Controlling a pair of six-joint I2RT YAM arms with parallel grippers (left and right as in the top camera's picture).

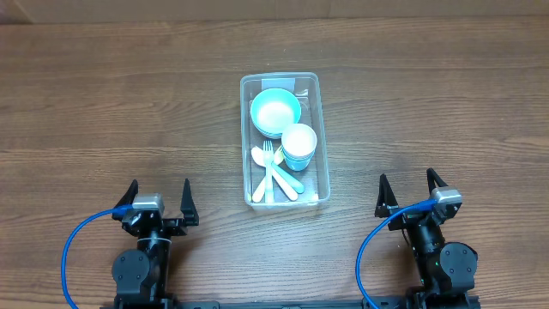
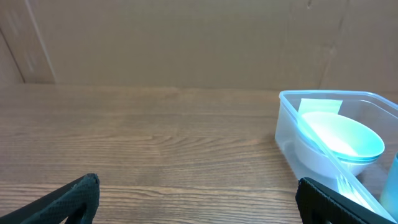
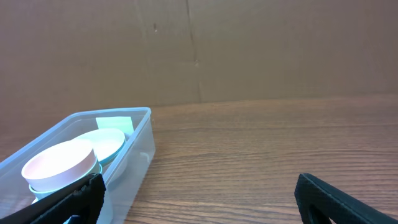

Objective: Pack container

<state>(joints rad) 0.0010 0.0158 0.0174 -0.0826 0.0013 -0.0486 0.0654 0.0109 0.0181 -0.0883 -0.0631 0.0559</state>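
The clear container (image 1: 246, 137) stands mid-table. Inside it sit a teal bowl (image 1: 274, 112), stacked pastel cups (image 1: 299, 146) and pastel forks and spoons (image 1: 273, 172). The container also shows at the right of the left wrist view (image 2: 287, 121) and at the left of the right wrist view (image 3: 134, 140). My left gripper (image 1: 159, 199) is open and empty at the front left, well apart from the container. My right gripper (image 1: 410, 193) is open and empty at the front right. Both hold nothing in their wrist views, the left gripper (image 2: 199, 199) and the right gripper (image 3: 199, 199).
A brown cardboard wall (image 2: 186, 37) runs along the far edge of the wooden table (image 1: 103, 112). Blue cables (image 1: 73, 249) loop by each arm base.
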